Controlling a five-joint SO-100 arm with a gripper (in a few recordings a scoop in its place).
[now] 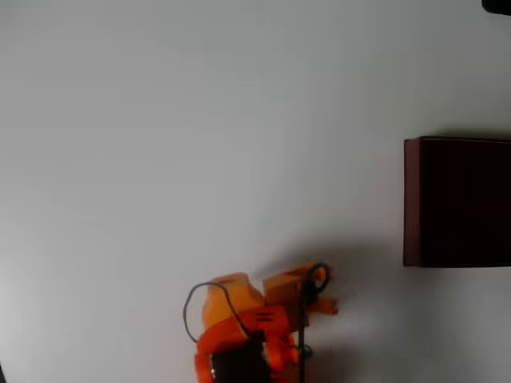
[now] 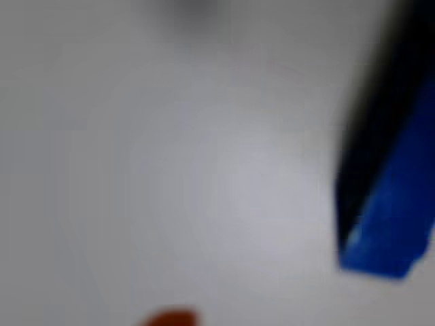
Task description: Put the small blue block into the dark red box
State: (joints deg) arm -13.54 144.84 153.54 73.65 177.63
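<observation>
In the overhead view the dark red box (image 1: 457, 202) lies at the right edge, its inside almost black. The orange arm is folded low at the bottom centre, with its gripper (image 1: 322, 294) pointing right, well left of and below the box. In the wrist view the small blue block (image 2: 393, 217) is a large blurred shape at the right edge, very close to the camera, with a dark band along its left side. An orange fingertip (image 2: 170, 318) peeks in at the bottom edge. How the jaws stand is not visible, nor is it clear whether they touch the block.
The white table (image 1: 200, 136) spreads wide to the left of and above the arm. A black cable loops over the arm. A dark object (image 1: 499, 5) sits in the top right corner.
</observation>
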